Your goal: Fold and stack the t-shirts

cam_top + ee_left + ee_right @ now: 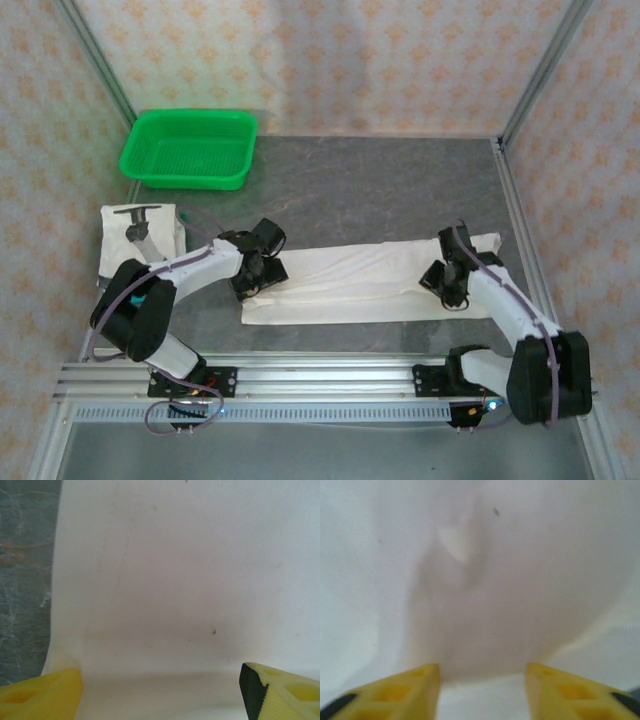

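A long white t-shirt point(360, 282), folded into a narrow strip, lies flat across the middle of the grey desk point(380, 190), running from left to right in front of both arms. The left gripper point(250, 278) is down at the strip's left end; seen from its wrist, its yellow fingers point(45, 695) stand wide apart, released, with the smooth cloth point(175, 580) spread under and between them and a sliver of desk showing just past the shirt's left edge. The right gripper point(452, 292) is down at the opposite end of the strip. From its wrist the fingers point(405, 692) sit closer together than the left pair, a gap remains between them, and white cloth point(495, 580) rises in a soft wrinkle right in front; I cannot tell whether they have any fabric pinched. Off to the left, near the desk's edge, sits another folded t-shirt point(115, 245) with a small dark mark point(135, 212) at its far side, partly covered by the left arm. A green mesh basket point(185, 182) stands at the far left corner, just behind that folded t-shirt.
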`<state>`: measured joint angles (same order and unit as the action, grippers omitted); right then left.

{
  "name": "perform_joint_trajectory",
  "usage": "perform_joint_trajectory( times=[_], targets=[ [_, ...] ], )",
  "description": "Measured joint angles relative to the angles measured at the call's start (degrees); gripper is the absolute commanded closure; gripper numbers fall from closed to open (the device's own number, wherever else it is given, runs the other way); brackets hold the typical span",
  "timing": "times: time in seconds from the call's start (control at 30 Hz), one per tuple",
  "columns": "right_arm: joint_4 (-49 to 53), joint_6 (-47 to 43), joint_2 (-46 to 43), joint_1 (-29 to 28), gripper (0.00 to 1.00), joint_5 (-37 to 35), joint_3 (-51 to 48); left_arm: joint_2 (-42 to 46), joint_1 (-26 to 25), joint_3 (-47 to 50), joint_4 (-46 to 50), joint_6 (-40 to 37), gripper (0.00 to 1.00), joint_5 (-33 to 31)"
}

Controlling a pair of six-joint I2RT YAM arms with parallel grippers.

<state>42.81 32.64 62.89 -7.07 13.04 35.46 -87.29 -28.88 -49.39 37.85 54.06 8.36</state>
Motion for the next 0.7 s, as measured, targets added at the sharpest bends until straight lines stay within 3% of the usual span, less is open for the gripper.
perform_joint_trajectory(
  times=[0.1,0.23,0.37,0.5,0.7],
  targets=[
    [2.9,1.2,-4.8,0.0,0.62,0.0,-0.7,1.5,0.0,1.6,0.0,-0.1,0.18,0.3],
    [2.8,2.1,-9.2,0.0,0.53,-0.8,-0.6,2.5,0.0,3.1,0.0,-0.2,0.19,0.4],
    [0.8,4.7,-7.3,1.2,0.4,-3.8,-0.1,2.6,0.0,-0.4,0.6,-2.6,0.23,-0.2],
    [-4.9,8.1,-4.9,6.6,0.43,-4.3,-1.4,-0.9,0.0,-10.2,-0.8,-8.0,0.27,-0.2],
    [-12.6,12.0,-1.4,11.2,0.51,-4.2,-5.2,-15.1,0.2,-25.7,-2.4,-15.9,0.29,0.3]
  ],
)
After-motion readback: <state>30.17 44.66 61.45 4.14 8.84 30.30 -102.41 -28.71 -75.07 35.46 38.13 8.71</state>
